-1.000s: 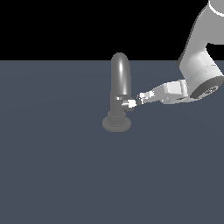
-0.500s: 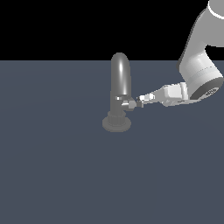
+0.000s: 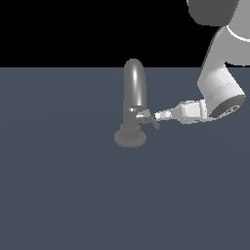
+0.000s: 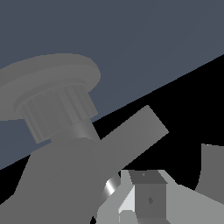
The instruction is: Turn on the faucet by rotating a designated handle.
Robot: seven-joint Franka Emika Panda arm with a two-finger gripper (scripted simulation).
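Note:
The faucet is a glossy grey arched tube on a darker round flanged base. The handle is a short lever jutting from the lower stem toward the exterior view's right. My gripper reaches in from the right, its fingertips right against the lever's end. The fingers look pressed together with nothing between them. In the wrist view the flanged base, the ribbed collar and the lever fill the frame. A finger sits beside the stem.
The faucet stands on a flat dark blue-grey surface that reaches to every side. My white arm comes down from the upper right of the exterior view.
My gripper tip has shifted slightly lower along the faucet's stem. The lever seems to have turned a little with it. The faucet tube has not moved.

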